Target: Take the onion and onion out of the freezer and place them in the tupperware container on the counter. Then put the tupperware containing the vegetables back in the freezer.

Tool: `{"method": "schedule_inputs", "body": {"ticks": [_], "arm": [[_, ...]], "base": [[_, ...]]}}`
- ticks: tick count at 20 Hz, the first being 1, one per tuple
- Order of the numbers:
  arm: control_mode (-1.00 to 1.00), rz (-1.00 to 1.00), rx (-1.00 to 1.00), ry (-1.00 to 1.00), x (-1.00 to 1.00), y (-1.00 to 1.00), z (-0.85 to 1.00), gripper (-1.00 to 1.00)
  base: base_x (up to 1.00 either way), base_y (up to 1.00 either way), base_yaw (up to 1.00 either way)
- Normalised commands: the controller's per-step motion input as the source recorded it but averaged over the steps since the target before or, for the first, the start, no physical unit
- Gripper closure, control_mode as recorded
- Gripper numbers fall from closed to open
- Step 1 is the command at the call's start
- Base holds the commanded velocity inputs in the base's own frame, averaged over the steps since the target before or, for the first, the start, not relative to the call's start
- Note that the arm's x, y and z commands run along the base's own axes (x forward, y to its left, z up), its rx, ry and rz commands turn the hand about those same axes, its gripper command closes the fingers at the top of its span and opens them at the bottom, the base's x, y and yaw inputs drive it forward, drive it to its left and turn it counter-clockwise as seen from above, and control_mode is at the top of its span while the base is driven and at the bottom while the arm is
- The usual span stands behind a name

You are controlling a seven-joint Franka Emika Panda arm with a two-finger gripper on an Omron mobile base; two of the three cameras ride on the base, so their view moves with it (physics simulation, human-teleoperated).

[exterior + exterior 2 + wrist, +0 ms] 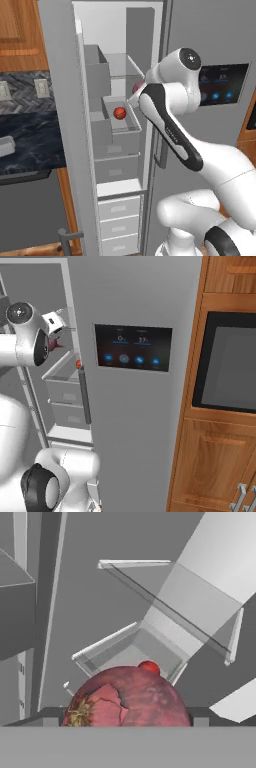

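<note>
We are on the first step, fetching the maroon onion [127,697] from the freezer [120,30]. In the hand view it sits right between the tips of our claw [127,722], whose jaws stand wide around it and hold it. The red-orange onion [119,113] lies in a bin [134,125] lower down. The tupperware container [6,146] waits on the dark surface [35,135] to the left. Next, we judge, the jaws must keep their hold and back out clear of the shelves.
</note>
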Motion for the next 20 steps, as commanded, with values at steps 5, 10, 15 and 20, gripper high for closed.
{"method": "schedule_inputs", "body": {"ticks": [5, 10, 15, 20], "arm": [[-1.00, -0.25, 0.03, 0.22, -0.68, -0.26, 0.00, 1.00], [-1.00, -0.32, 0.01, 0.26, -0.20, -0.34, 0.00, 1.00], [-1.00, -0.20, 0.01, 0.18, -0.01, -0.68, 0.00, 1.00], [-1.00, -0.08, 0.01, 0.05, -0.16, -0.43, -0.04, 1.00]], "base": [[0.00, 0.00, 0.00], [0.00, 0.00, 0.00], [0.00, 0.00, 0.00], [0.00, 0.00, 0.00]]}}
